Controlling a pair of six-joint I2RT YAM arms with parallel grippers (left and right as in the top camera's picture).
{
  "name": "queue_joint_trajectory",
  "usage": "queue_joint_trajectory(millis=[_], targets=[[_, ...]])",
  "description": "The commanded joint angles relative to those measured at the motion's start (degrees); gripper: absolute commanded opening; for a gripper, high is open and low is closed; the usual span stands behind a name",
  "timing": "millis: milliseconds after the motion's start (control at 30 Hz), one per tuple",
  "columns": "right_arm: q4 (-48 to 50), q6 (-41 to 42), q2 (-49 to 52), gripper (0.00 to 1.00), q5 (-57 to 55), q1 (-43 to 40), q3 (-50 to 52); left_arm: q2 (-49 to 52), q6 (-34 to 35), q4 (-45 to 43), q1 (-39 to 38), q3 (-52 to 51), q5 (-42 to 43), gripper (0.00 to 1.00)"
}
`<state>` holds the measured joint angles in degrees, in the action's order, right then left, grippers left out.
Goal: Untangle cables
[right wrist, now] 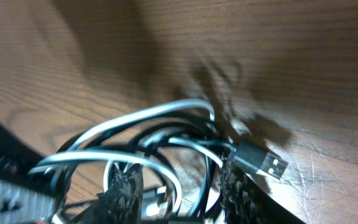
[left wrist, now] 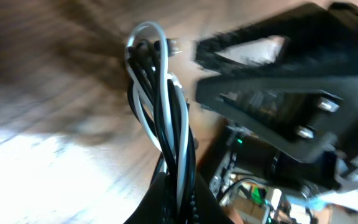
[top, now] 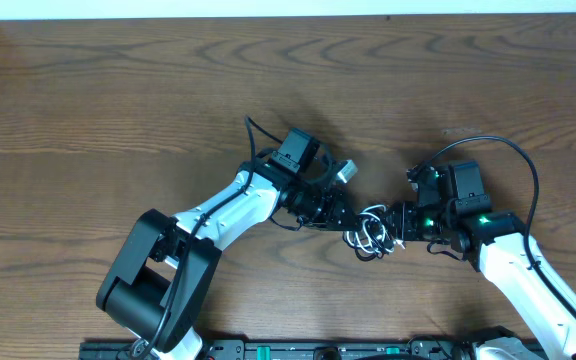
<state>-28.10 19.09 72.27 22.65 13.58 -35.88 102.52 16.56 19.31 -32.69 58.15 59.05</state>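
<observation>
Beside right hand [top: 396, 222], 2 tangled cables [top: 371, 233]

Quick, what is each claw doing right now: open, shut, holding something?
Left gripper: closed on the cables.
Right gripper: set around the same cables; whether it is squeezing them cannot be told.

We note left arm [top: 223, 210] stretched toward cable bundle [top: 371, 235] from its left, left gripper [top: 350, 222] jaws pinched on cords. Right arm [top: 528, 275] bent in from bundle's right. Right gripper [right wrist: 178, 173] jaws part-spread astride bundle, grip unclear to us.
</observation>
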Motion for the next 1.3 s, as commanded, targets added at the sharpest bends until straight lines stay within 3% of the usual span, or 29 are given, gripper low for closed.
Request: queue_joint_trajectory(millis=[0, 533, 800, 1000, 1100, 1267], targets=[[-0.11, 0.61, 0.09, 0.37, -0.66, 0.02, 0.11, -0.85, -4.35, -0.92, 0.13, 0.52, 8.09, 0.08], [-2.36, -1.60, 0.07, 0.38, 4.96, 4.11, 0.11, -1.14, -3.80, -3.17, 0.13, 0.55, 4.37, 0.08], [-1.40, 2.23, 0.09, 0.30, -12.90, 6.01, 0.11, -8.07, -3.39, -2.29, 0.09, 0.55, 4.20, 0.07], [-2.54, 9.25, 0.13, 0.18, -25.92, 5.97, 0.11, -18.03, -4.11, 6.03, 0.09, 0.55, -7.26, 0.08], [-4.42, 13.84, 0.13, 0.21, -31.34, 5.97, 0.11, -22.45, -4.37, 9.35, 0.15, 0.55, -12.63, 0.07], [-5.16, 15.41, 0.13, 0.36, -32.20, 5.97, 0.11, -26.93, -4.33, 11.02, 0.13, 0.52, -20.02, 0.07]])
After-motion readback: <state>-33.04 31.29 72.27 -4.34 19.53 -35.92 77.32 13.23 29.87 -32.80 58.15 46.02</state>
